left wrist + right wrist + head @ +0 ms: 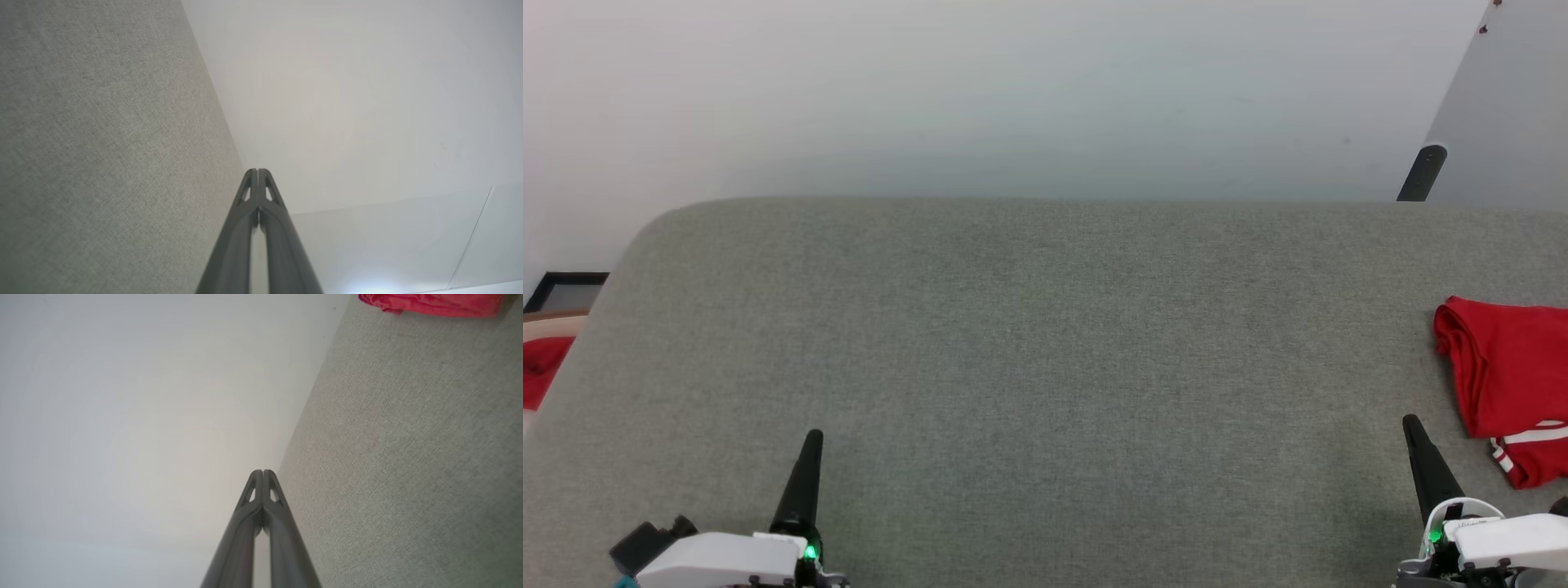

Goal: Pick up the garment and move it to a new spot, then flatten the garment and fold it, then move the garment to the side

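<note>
**A:** Where is the garment (1507,380)?

**B:** At the right edge of the grey padded surface (1045,343), about midway between its near and far edges. It's a compact red bundle with striped trim at its near end. Part of it runs out of the head view, so I can't tell whether it overhangs the edge.

**A:** Which step is that, then?

**B:** I'd judge it folded and set to the side, so only parking the arms is left. The right gripper (1411,425) is near the bundle, with bare grey between them. Its fingers (239,539) are pressed together on nothing. The left gripper (814,437) is toward the near left corner, well apart from the bundle. Its fingers (235,245) are also pressed together and hold nothing.

**A:** How should it be done well?

**B:** Draw the right arm straight back toward the near edge, not sideways. Otherwise the tip could catch the trim and pull the fold open. Jersey cloth is probably light and slippery, so a brush could shift the top layer. To tidy it, press down rather than drag.

**A:** And the count?

**B:** One garment, two grippers with two fingers each, and one padded surface. Beyond the left edge there's one red cloth scrap (541,371) and one dark frame (564,287). Past the far right corner there's one dark post (1421,173).
</note>
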You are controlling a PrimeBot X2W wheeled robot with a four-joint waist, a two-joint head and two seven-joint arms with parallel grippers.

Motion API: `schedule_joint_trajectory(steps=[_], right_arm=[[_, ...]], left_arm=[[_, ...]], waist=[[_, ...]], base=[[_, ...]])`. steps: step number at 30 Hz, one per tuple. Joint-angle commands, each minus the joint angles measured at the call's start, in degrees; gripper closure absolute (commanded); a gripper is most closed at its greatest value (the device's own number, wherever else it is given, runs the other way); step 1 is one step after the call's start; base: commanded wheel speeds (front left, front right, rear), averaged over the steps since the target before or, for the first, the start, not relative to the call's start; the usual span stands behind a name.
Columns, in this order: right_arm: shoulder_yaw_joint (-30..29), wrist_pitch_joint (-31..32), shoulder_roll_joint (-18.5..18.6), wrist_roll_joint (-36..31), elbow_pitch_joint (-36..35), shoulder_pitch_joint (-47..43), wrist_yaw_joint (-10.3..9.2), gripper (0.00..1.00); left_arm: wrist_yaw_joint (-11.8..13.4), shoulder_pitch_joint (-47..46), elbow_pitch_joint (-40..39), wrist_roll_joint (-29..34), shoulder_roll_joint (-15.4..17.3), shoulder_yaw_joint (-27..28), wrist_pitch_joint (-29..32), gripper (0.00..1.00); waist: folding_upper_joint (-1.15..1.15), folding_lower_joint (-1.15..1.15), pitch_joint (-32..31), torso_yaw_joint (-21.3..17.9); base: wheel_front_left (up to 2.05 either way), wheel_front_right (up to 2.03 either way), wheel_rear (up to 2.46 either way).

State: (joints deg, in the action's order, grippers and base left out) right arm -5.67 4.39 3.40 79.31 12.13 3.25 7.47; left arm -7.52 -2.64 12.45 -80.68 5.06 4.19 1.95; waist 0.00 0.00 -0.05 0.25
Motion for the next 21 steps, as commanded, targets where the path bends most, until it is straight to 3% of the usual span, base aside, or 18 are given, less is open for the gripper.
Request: schedule_joint_trajectory(steps=[1, 21], right_arm=[[-0.29, 0.19, 0.00, 1.50, -0.06, 1.14, 0.04, 1.00], [-0.68, 1.56, -0.36, 9.04, 1.28, 2.52, 0.04, 1.00]], left_arm=[[0.05, -1.09, 0.00, -1.13, -0.05, 0.29, 0.26, 1.00], [0.05, -2.90, 1.06, -8.59, -1.04, 1.07, 2.71, 1.00]], waist=[[0.00, 0.00, 0.01, -0.01], [0.00, 0.00, 0.14, -0.16]], base=[[0.00, 0.00, 0.00], [0.00, 0.00, 0.00]])
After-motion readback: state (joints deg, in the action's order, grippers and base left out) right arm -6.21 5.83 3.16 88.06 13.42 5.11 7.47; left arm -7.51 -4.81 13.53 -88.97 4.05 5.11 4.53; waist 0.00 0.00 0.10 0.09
